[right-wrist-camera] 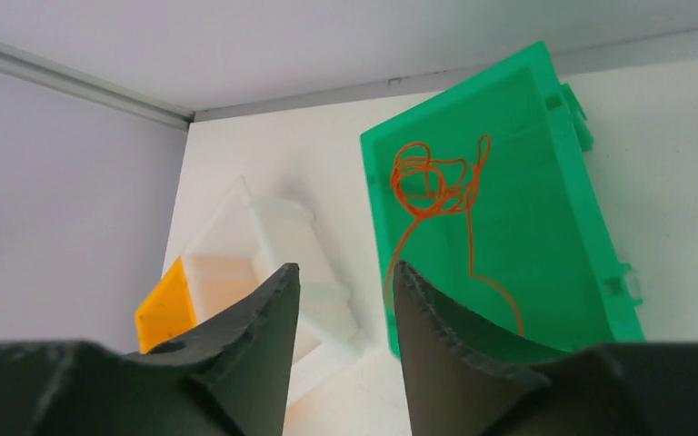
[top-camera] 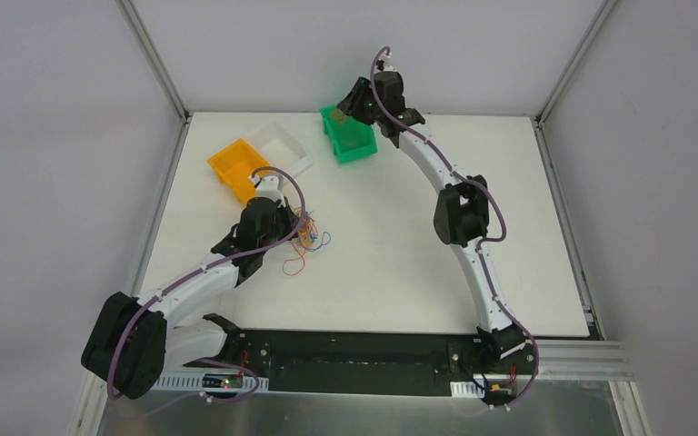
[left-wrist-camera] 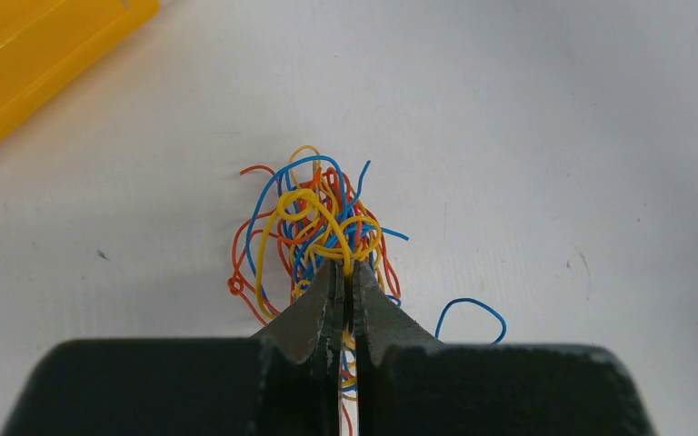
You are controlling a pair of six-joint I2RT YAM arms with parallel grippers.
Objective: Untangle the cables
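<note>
Now, table (top-camera: 400, 263): broad, white, with the green bin (top-camera: 352, 138) at its far edge. Right gripper (right-wrist-camera: 345, 269) hovers over the green bin, jaws apart, nothing between them. One orange cable (right-wrist-camera: 432, 186) lies coiled inside the bin. Risk: its tail runs toward one finger and may snag and ride out when the arm withdraws.

Left gripper (left-wrist-camera: 347, 269), well apart from the green bin on its near-left, is pinched tight on the cables (left-wrist-camera: 314, 227), a dense orange-blue-yellow knot. Risk: with many strands clamped, a pull likely drags the whole clump or tightens it. Loose blue loop (left-wrist-camera: 473, 313) may get swept along.
</note>
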